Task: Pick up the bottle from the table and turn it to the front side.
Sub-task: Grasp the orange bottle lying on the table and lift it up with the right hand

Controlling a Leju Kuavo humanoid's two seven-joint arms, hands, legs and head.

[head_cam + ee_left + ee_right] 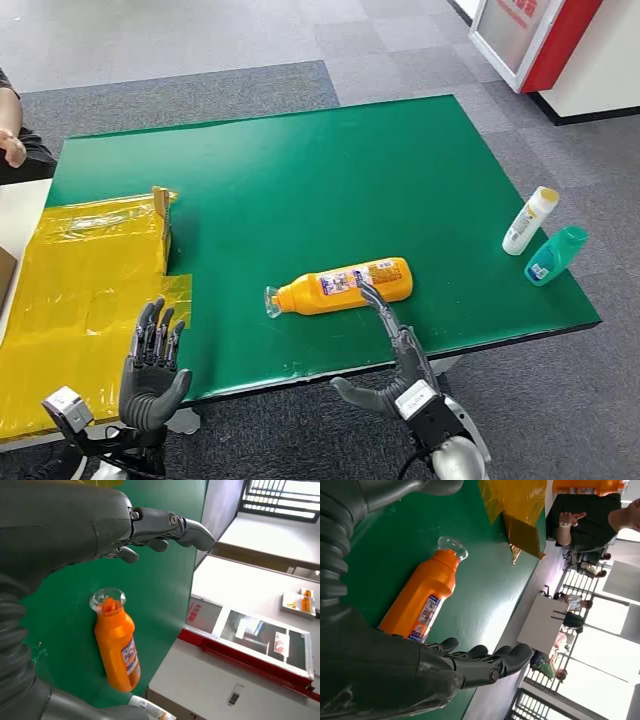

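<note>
Orange bottle [343, 285] lies on its side mid-bench [302, 180], clear cap toward the yellow sheet [83, 290], label up. Right hand [396, 365] reaches over it, fingers [377, 305] spread, holding nothing; left hand [153, 370] open, empty too.

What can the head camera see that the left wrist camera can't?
Head view alone: a teal bottle at the table's right edge, yellow plastic sheet, and the right hand reaching the orange bottle.
Left wrist view alone: a barred window.
Both: the orange bottle lying on the green table, a white bottle, a red-framed display case, and the left hand.
</note>
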